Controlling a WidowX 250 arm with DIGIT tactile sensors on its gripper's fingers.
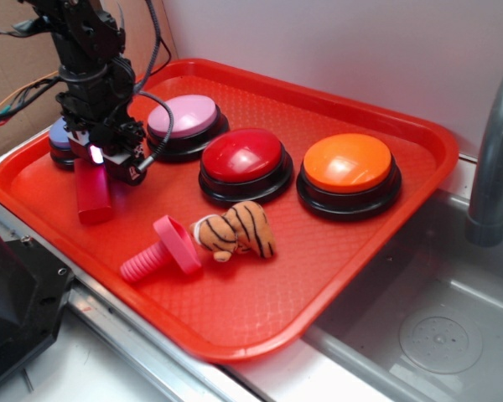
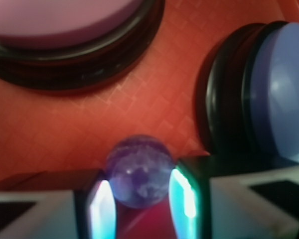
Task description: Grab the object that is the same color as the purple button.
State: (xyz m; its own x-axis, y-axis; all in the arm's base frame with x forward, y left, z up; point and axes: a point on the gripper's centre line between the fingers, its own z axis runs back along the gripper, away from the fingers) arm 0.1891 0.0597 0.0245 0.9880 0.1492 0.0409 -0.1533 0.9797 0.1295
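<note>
The red tray point(image 1: 386, 251) spreads out beneath the gripper point(image 2: 139, 199), with the purple button point(image 2: 279, 94) just beyond its right finger and the pink-topped button point(image 2: 65, 25) ahead to its left; the arm sits low in that corner because its target lies there. The purple ball point(image 2: 138, 170) rests between the fingertips, both pads seemingly touching it; I judge the grip narrow, closing on the ball.
</note>
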